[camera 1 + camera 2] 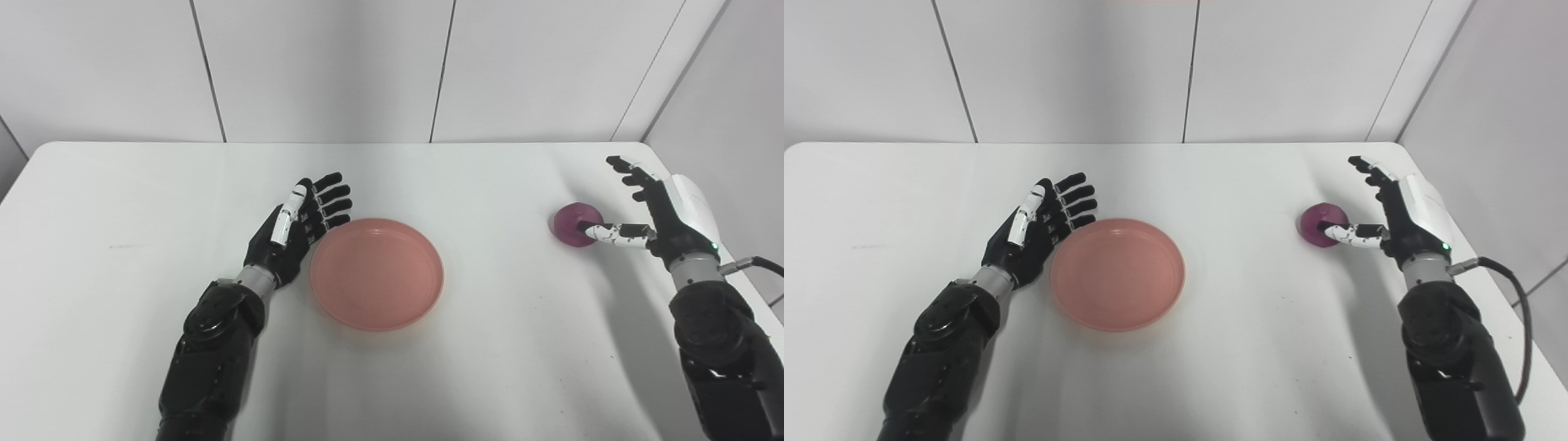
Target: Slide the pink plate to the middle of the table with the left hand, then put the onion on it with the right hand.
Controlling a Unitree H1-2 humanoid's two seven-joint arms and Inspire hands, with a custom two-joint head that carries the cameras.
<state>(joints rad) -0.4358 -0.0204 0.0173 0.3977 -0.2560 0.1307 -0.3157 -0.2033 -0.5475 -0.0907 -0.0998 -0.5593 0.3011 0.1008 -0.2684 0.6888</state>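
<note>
A: Left eye view first. Where is everything?

B: The pink plate [376, 274] sits near the middle of the white table [122, 202]. The left hand [298, 225] is beside its left rim, fingers spread, holding nothing. The purple onion [573, 224] lies far right; the right hand [652, 211] is spread wide beside it, thumb against its near side, not yet gripping.

A: How will the onion handle?

B: Likely light, firm, smooth and prone to rolling. I'd wrap fingers and thumb around its widest part.

A: And the right eye view?

B: Same layout: a bare matte tabletop, and pale panelled walls [1078, 67] close behind and to the right.
</note>
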